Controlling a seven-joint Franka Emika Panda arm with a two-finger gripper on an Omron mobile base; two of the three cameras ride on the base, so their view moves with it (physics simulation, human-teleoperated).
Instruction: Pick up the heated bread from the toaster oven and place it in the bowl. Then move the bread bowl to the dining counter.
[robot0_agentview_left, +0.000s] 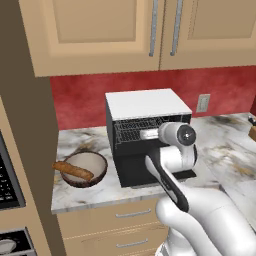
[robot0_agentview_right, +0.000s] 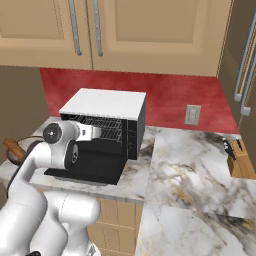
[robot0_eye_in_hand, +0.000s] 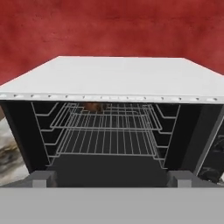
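my end effector (robot0_eye_in_hand: 112, 179) is spread wide w/ nothing between the tips, aimed straight into the open toaster oven (robot0_eye_in_hand: 113, 87). the heated bread (robot0_eye_in_hand: 92, 106) sits at the back of the upper wire rack (robot0_eye_in_hand: 109, 120), left of centre; i only catch a small golden-brown patch through the wires.

handling guess: light, crusty outside, soft inside, so it should squash if i clamp hard. not slippery, not fragile beyond crumbs. best hold prob across its widest middle, tips on either side, approaching level along the rack so i don't snag wires.

hard to make out: the bread's full shape and how it lies, since rack bars and the oven's top lip cut it off. can't tell if it touches the back wall. in the left base view my own arm covers much of the oven mouth. the bowl (robot0_agentview_left: 85, 170) waits on the desk (robot0_agentview_left: 225, 145) just left of the oven, w/ a long baguette (robot0_agentview_left: 73, 171) lying across it, which may crowd the drop spot.
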